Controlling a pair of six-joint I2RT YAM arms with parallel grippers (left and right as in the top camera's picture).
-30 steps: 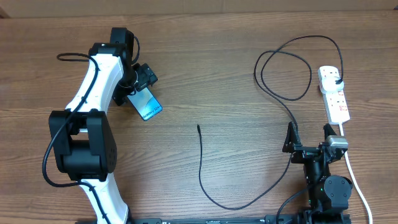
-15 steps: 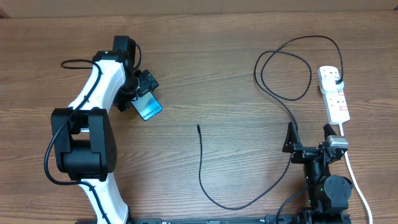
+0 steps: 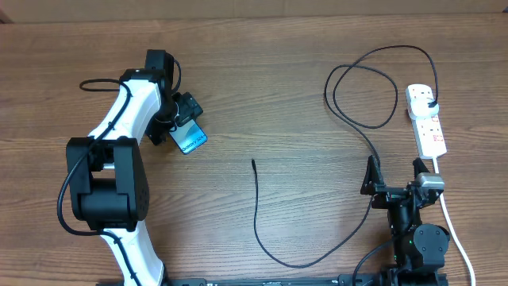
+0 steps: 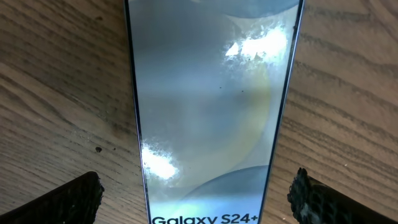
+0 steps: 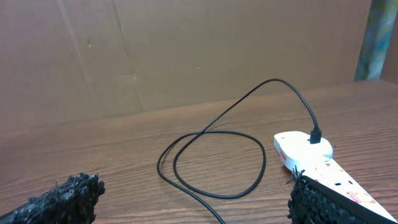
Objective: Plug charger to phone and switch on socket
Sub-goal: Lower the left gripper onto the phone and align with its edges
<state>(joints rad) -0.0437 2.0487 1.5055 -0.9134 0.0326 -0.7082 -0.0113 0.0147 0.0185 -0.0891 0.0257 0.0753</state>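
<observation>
The phone (image 3: 190,141) lies flat on the wooden table at the left, its blue-white screen reading "Galaxy S24+" (image 4: 211,118). My left gripper (image 3: 176,119) is open over its far end, one finger on each side, not touching it. The charger, a thin black cable (image 3: 258,218), loops across the table; its free connector tip (image 3: 252,163) lies near the middle. Its black plug (image 3: 429,105) sits in the socket, a white power strip (image 3: 425,121) at the right (image 5: 311,152). My right gripper (image 3: 394,184) is open and empty near the front edge, short of the socket.
The socket's white lead (image 3: 450,218) runs down past the right arm's base. The cable's loop (image 5: 211,165) lies ahead of the right gripper. A brown cardboard wall (image 5: 186,50) stands at the table's far edge.
My left arm has shifted slightly, bringing the gripper lower over the phone. The phone, cable and right arm have not moved.
</observation>
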